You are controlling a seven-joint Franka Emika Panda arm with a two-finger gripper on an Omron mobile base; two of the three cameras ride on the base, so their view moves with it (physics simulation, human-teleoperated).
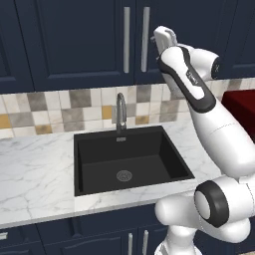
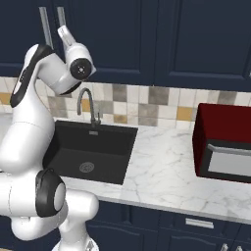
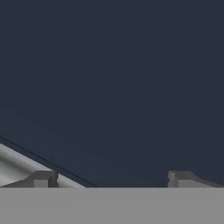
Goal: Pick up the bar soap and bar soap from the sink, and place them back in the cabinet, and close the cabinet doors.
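Both cabinet doors (image 1: 74, 40) are shut, their long silver handles (image 1: 126, 40) side by side. My gripper (image 1: 164, 36) is raised in front of the right door (image 1: 199, 20), just right of its handle (image 1: 145, 40), and points into the panel. In the hand view the gripper (image 3: 111, 179) is open, fingertips (image 3: 43, 178) wide apart with nothing between them, close to the navy door panel (image 3: 113, 78); a silver handle (image 3: 13, 168) crosses the lower left corner. The black sink (image 1: 149, 149) holds only its round drain (image 1: 124, 175). The bar soaps are out of view.
A curved grey faucet (image 1: 120, 112) rises behind the basin. A dark red microwave (image 2: 223, 142) stands on the marble counter (image 2: 162, 162) to the right of the sink (image 2: 98, 144). Low navy cabinets (image 1: 99, 234) run under the counter.
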